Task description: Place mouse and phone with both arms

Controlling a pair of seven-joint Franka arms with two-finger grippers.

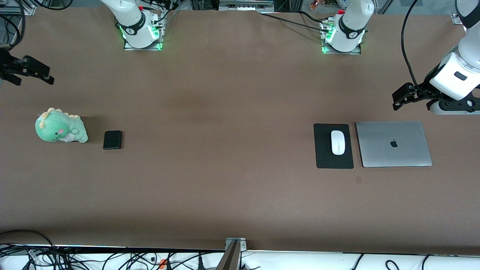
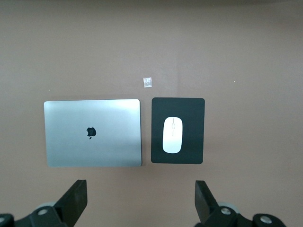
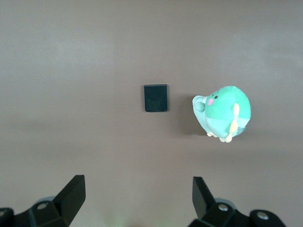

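Note:
The white mouse (image 1: 338, 142) lies on a black mat (image 1: 324, 157) toward the left arm's end of the table. It also shows in the left wrist view (image 2: 172, 135). The black phone (image 1: 113, 140) lies flat on the brown table toward the right arm's end, and shows in the right wrist view (image 3: 155, 98). My left gripper (image 1: 400, 96) is open and empty, up over bare table by the laptop; in its wrist view (image 2: 140, 191) the jaws stand wide apart. My right gripper (image 1: 45, 73) is open and empty, up over bare table by the plush, and its wrist view (image 3: 138, 189) shows it wide open.
A closed silver laptop (image 1: 393, 143) lies beside the mat, toward the left arm's end. A green dinosaur plush (image 1: 60, 131) sits beside the phone, toward the right arm's end. A small pale scrap (image 2: 147, 82) lies near the mat. The arm bases stand along the table's back edge.

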